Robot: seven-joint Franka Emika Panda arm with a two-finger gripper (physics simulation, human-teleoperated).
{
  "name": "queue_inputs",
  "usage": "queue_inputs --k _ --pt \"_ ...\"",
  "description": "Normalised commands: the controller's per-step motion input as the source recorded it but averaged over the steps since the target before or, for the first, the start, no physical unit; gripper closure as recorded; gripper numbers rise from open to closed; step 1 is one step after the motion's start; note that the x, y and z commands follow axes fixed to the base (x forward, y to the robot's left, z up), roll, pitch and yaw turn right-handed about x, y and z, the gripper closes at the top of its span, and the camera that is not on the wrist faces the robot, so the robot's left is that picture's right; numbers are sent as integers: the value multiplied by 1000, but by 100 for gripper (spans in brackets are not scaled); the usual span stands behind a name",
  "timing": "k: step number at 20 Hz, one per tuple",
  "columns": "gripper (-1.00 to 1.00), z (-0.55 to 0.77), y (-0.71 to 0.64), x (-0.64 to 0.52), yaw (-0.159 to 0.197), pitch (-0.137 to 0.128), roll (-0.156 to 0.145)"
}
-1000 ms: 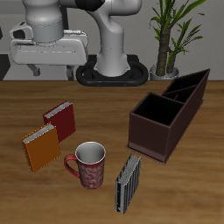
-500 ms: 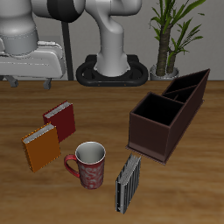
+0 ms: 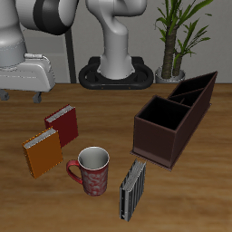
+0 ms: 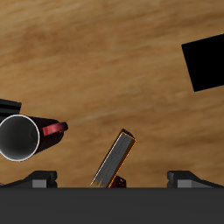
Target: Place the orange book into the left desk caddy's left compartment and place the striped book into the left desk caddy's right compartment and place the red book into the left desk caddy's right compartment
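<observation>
The orange book stands tilted on the table, with the dark red book just behind it. Nearer the table's front edge, beside the mug, stands the striped book. The desk caddy is dark brown; its square right compartment and its narrower left compartment with a slanted divider hold nothing. My gripper hangs high, behind the two books. In the wrist view the gripper is open and empty, above the orange book. A sliver of the red book shows beside it.
A red patterned mug stands between the orange book and the striped book. A potted plant and the robot's base are at the table's back. A black rectangular patch shows in the wrist view.
The gripper has swung sideways away from the caddy and come lower, ending above and behind the orange and red books. Nothing on the table has moved.
</observation>
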Motion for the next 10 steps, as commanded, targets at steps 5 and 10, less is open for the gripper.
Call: queue_inputs --k 5,10 --pt "-100 -311 -111 6 -61 -49 -22" --pt "-100 -373 7 -92 -37 -71 -23"
